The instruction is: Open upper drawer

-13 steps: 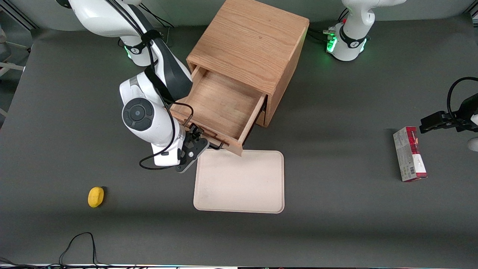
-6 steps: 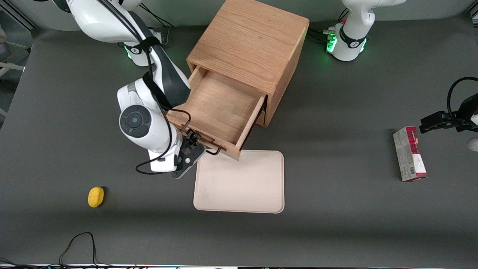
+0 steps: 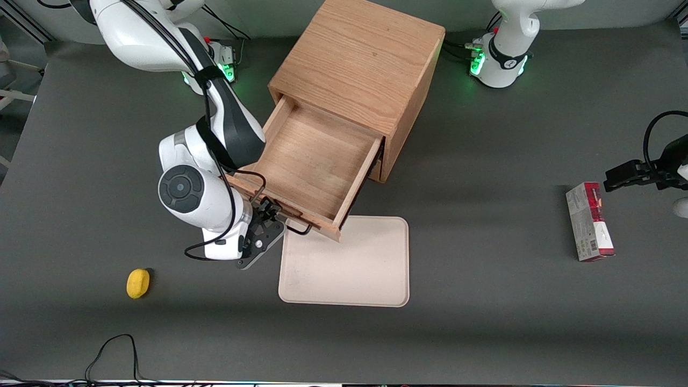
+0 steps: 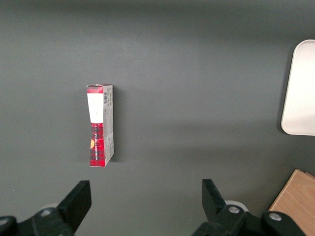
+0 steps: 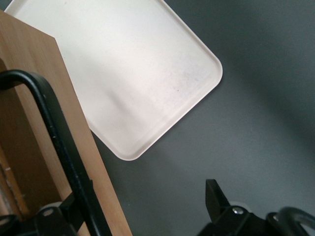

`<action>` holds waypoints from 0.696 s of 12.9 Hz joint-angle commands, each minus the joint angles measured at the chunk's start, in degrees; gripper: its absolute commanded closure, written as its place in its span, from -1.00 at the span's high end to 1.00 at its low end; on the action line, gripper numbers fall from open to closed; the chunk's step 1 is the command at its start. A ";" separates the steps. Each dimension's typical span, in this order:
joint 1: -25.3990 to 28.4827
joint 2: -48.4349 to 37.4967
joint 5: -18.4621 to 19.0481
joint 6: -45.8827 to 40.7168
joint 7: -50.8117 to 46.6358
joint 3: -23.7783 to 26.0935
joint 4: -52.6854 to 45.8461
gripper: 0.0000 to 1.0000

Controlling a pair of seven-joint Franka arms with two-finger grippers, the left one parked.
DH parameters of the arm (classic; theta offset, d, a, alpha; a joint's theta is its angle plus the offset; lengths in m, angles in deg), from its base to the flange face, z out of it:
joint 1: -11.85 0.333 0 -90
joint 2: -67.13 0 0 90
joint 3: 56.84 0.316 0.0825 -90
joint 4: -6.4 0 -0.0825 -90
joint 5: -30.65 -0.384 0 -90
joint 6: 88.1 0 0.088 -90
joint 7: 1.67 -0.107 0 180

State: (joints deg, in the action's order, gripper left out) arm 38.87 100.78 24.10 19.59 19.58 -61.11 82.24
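The working arm's tool [image 3: 264, 214] sits at the front of the upper drawer [image 3: 314, 161], its fingers spread apart with one on either side of the thin black wire handle [image 5: 61, 147] and not pinching it. The light oak drawer is pulled well out of the cabinet [image 3: 365, 64], its front overhanging the cream tray [image 3: 349, 269] on the desk. It is likely rigid and slides easily; the stiff handle is the only sensible hold.

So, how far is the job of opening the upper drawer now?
Mostly done: the upper drawer stands pulled well out of the cabinet, its bare inside showing, its front over the edge of the beige tray. In hand: the tool is at the black handle. Left: letting go and moving away.
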 commanded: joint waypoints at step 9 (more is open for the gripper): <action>-0.74 -0.15 0.84 -11.53 -0.24 -0.30 -12.20 1.00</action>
State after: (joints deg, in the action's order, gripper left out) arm 38.75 100.72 24.10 10.94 19.62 -61.59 73.01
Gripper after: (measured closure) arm 0.000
